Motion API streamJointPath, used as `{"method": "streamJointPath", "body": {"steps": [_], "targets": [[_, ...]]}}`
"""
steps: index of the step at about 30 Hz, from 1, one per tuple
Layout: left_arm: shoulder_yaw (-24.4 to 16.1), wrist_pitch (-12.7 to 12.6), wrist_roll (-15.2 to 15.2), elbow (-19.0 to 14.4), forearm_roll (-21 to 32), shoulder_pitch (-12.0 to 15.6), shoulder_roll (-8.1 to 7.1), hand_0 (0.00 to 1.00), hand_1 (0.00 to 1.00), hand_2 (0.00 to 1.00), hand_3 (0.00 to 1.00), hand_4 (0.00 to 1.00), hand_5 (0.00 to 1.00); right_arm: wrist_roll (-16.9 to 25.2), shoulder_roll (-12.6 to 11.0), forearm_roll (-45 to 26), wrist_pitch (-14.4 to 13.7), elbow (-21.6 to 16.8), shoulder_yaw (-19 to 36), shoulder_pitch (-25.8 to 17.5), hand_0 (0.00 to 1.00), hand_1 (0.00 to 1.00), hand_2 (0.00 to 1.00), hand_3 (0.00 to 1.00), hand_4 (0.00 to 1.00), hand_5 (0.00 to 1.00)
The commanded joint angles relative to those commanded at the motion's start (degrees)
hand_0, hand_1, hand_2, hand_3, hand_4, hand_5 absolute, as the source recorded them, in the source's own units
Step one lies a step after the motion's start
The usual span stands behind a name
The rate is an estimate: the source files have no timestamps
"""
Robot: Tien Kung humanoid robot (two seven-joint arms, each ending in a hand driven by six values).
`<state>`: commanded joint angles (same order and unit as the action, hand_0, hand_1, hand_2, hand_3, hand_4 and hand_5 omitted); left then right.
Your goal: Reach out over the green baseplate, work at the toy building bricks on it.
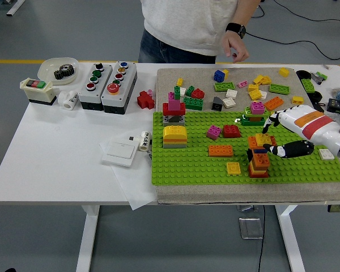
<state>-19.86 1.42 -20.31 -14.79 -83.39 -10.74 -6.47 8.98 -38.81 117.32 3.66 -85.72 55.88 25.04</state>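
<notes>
Several small stacks already up on green baseplate (198,164), centre of frame. Right hand (272,136) reaching in from right edge, fingers at orange-and-yellow brick stack (259,156); many loose bricks (255,90) unplaced, upper right.

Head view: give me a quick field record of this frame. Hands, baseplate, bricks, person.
right hand: over the green baseplate, fingers at the orange brick stack; grip unclear
left hand: not in view
on baseplate: yellow domed brick, red-and-pink tower, flat orange brick
loose bricks: on the grey mat behind the plate, including a blue-and-yellow brick
person: far side, hand raised off the table
</notes>
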Motion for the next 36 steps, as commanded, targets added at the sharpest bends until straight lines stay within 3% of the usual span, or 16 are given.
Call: {"method": "streamJointPath", "body": {"steps": [8, 36], "targets": [[-0.49, 0.3, -0.11, 0.02, -0.8, 0.25, 0.02, 0.552, 0.627, 0.689, 0.614, 0.651, 0.73, 0.06, -0.31, 0.23, 0.05, -2.15, -0.35, -1.21, 0.586, 0.603, 0.658, 0.558, 0.72, 0.459], [-0.3, 0.32, -0.13, -0.18, -0.8, -0.23, -0.07, 0.55, 0.628, 0.689, 0.615, 0.651, 0.728, 0.12, -0.71, 1.09, 0.37, -3.03, 0.53, -2.72, 0.586, 0.599, 0.656, 0.555, 0.72, 0.456]]}}
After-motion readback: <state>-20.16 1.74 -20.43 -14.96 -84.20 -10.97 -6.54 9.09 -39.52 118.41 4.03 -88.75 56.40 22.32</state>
